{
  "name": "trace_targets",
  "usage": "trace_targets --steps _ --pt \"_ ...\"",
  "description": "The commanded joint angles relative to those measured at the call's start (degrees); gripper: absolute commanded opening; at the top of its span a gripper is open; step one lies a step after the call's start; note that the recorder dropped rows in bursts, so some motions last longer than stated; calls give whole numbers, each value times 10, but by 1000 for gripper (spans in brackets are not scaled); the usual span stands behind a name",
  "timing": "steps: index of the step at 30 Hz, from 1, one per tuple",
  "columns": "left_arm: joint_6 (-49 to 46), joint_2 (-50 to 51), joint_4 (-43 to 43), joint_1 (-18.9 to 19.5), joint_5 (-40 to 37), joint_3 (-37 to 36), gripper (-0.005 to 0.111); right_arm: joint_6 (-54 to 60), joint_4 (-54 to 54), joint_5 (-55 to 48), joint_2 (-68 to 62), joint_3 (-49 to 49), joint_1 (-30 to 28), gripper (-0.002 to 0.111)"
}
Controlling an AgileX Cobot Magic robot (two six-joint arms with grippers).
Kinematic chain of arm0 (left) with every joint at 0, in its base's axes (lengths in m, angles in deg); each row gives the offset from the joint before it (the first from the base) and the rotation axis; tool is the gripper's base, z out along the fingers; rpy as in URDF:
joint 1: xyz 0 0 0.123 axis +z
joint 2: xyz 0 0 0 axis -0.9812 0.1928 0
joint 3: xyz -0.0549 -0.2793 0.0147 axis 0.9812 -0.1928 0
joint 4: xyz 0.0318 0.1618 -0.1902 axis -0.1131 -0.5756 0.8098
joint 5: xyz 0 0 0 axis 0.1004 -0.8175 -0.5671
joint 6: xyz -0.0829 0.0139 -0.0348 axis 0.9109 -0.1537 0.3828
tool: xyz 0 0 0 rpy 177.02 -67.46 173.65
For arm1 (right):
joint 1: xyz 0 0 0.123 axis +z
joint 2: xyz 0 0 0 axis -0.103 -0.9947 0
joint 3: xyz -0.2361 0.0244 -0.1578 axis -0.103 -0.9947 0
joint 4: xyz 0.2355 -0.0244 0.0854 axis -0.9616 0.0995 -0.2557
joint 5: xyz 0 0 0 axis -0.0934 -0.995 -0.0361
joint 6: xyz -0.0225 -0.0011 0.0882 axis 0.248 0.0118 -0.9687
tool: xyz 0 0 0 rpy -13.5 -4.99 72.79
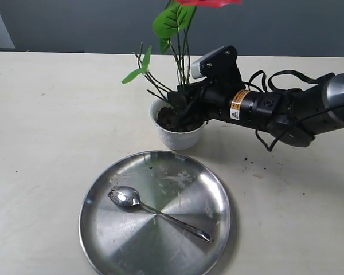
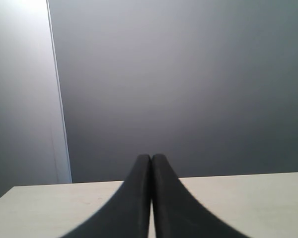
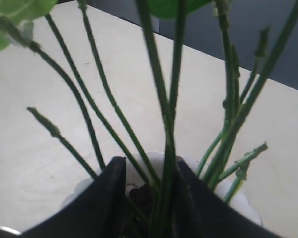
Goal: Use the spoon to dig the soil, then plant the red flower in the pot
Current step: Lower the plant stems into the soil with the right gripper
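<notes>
The red flower (image 1: 180,23) stands upright in the white pot (image 1: 180,137), its stems rising out of the dark soil (image 1: 171,120). My right gripper (image 1: 186,106) reaches in from the right at the pot's mouth. In the right wrist view this gripper (image 3: 149,166) is part open around the flower's green stems (image 3: 165,129) just above the scalloped rim (image 3: 139,163). The spoon (image 1: 155,211) lies on the steel plate (image 1: 94,229) in front of the pot. My left gripper (image 2: 151,157) is shut on nothing and faces the far wall; it is outside the exterior view.
Soil crumbs (image 1: 255,166) lie scattered on the table to the right of the pot, and soil smears mark the plate. The right arm (image 1: 286,109) stretches across the table's right side. A grey wall (image 1: 74,23) stands behind the table.
</notes>
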Motion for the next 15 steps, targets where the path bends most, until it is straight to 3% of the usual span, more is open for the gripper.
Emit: trace_targets --steps 1,7,15 --pt "3 -1 4 -3 2 2 0 -49 51 -49 14 -4 -2 31" --pt "3 -1 4 -3 2 2 0 -87 92 -88 32 -4 -2 42" --pt "3 -1 4 -3 2 2 0 -146 146 -140 54 -4 -2 42"
